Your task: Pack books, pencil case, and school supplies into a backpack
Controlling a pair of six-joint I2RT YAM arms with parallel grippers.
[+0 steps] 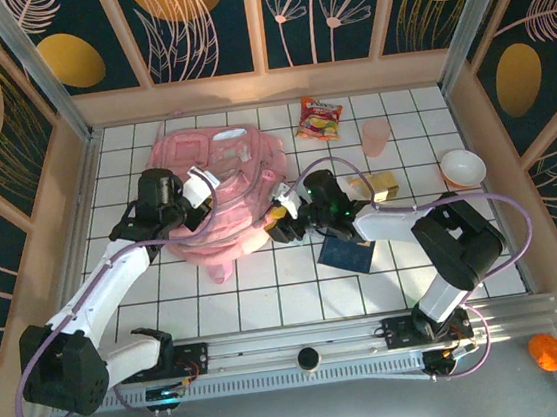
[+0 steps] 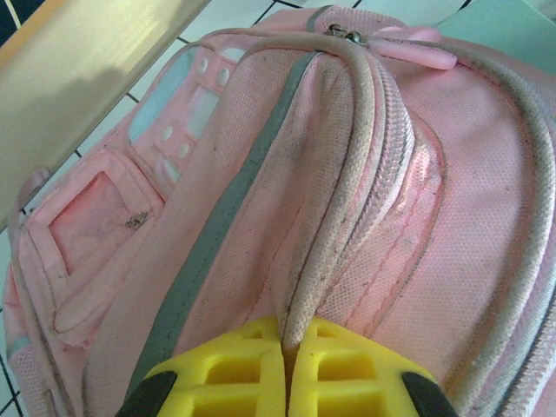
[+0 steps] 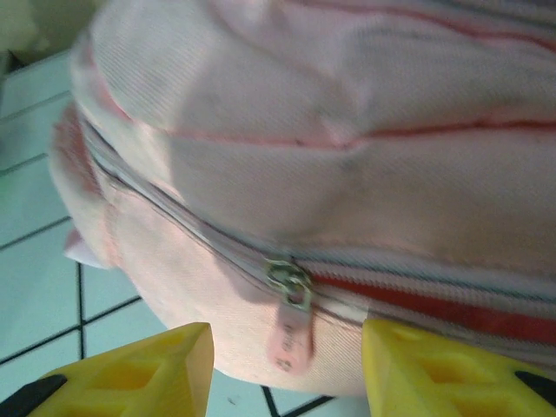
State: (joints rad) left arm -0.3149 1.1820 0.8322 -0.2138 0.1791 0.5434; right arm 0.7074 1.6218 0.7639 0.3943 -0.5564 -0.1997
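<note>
White tiles [image 1: 268, 290] are under the pink backpack [image 1: 221, 190], mid-table. Its seam [image 2: 306, 278] is pinched tight by the left gripper [image 2: 285, 365]. The zip tab [image 3: 294, 334] should be squeezed squarely by the half-open, empty right gripper [image 3: 287, 365].

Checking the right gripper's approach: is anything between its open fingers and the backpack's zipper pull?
Nothing visible. The zipper pull hangs bare against the backpack, right in the gap of the open right gripper.

Soft pink backpack [image 1: 223, 164] slumped on tiles, navy book [image 1: 350, 258] flat nearby
</note>
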